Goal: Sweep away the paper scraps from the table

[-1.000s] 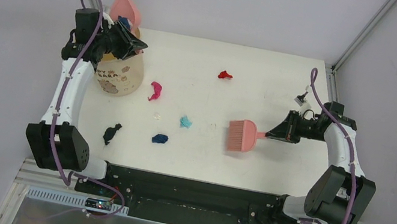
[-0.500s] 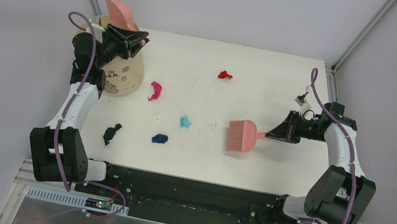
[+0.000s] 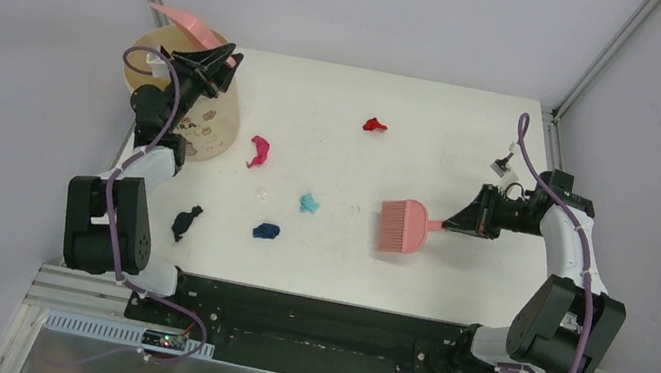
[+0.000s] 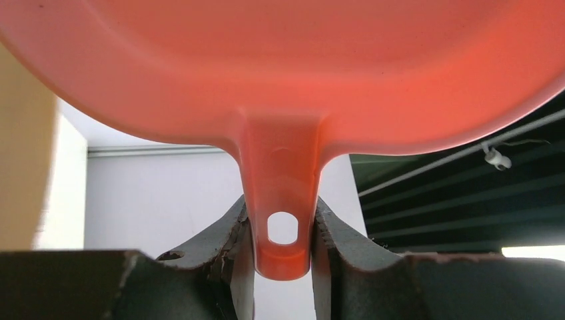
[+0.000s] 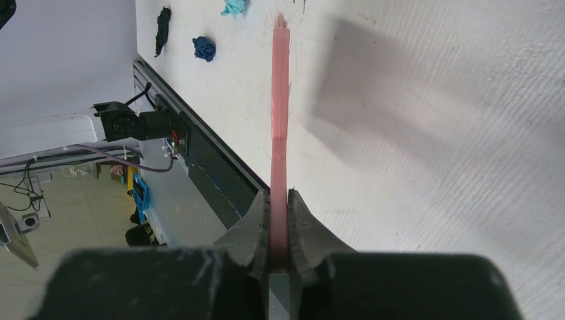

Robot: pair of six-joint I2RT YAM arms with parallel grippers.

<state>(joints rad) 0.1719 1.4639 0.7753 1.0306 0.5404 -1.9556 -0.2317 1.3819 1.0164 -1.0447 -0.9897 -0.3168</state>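
Note:
Paper scraps lie on the white table (image 3: 438, 124): a red one (image 3: 374, 124), a magenta one (image 3: 258, 150), a teal one (image 3: 308, 203), a blue one (image 3: 266, 231) and a dark one (image 3: 186, 221). My left gripper (image 3: 222, 61) is shut on the handle (image 4: 281, 200) of the pink dustpan (image 3: 194, 23), which is held high over the beige bucket (image 3: 208, 120). The pan's underside (image 4: 293, 67) fills the left wrist view above the left gripper (image 4: 281, 233). My right gripper (image 3: 450, 225) is shut on the pink brush (image 3: 404, 225), whose bristles are held above the table right of the teal scrap. In the right wrist view the right gripper (image 5: 280, 220) clamps the brush handle (image 5: 280, 133).
The bucket stands at the table's far left corner. The table's black front edge (image 3: 317, 304) runs along the near side. Metal frame posts (image 3: 601, 60) rise at the back corners. The right wrist view shows the teal scrap (image 5: 233, 7), the blue scrap (image 5: 204, 48) and the dark scrap (image 5: 162, 30).
The left arm has folded back toward the bucket and tipped the dustpan from steep to nearly flat above it. The right arm and brush have not moved.

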